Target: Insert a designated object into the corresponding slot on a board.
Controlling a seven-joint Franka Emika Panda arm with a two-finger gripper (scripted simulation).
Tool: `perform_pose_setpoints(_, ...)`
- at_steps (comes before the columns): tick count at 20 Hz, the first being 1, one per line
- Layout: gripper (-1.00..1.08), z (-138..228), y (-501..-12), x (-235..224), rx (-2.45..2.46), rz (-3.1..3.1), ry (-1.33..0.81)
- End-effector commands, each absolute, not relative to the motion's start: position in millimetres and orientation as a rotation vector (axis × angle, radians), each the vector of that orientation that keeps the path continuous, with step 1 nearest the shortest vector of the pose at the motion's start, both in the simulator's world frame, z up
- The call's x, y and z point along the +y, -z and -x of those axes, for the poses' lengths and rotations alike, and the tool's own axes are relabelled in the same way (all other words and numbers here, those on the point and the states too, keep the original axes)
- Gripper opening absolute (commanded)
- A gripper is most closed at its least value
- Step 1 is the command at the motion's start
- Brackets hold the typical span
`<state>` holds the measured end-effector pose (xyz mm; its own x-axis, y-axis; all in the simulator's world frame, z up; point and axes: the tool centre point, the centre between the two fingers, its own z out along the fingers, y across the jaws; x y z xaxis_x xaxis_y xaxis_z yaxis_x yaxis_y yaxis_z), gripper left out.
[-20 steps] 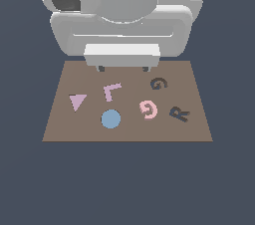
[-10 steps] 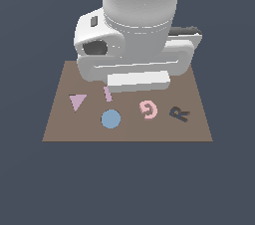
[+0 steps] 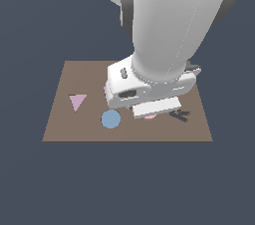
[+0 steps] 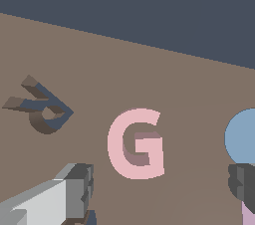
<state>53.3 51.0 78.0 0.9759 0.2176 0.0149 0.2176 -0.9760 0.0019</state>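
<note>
On the flat brown board, the dark R-shaped block lies left of the smooth pink G block; a blue disc lies right. The gripper hangs above the G, jaws wide, empty.

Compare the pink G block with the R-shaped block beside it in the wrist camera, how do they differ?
The pink G block is a light pink piece standing proud of the board; the R-shaped block is a dark piece standing proud of it too. The G reads upright in the wrist view, while the R appears turned on its side. Both are letter shapes of similar size on the same brown board.
</note>
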Motion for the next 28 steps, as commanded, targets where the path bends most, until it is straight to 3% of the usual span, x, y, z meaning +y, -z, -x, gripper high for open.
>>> perform_pose_setpoints(1,1.0,-56,-66,57,0.381,-3.119,-0.015)
perform_pose_setpoints(20,1.0,-58,-30,66,0.43,-3.112,0.0)
perform_pose_setpoints(21,-1.0,-58,-30,66,0.43,-3.112,0.0)
perform_pose_setpoints(28,-1.0,-58,-30,66,0.43,-3.112,0.0)
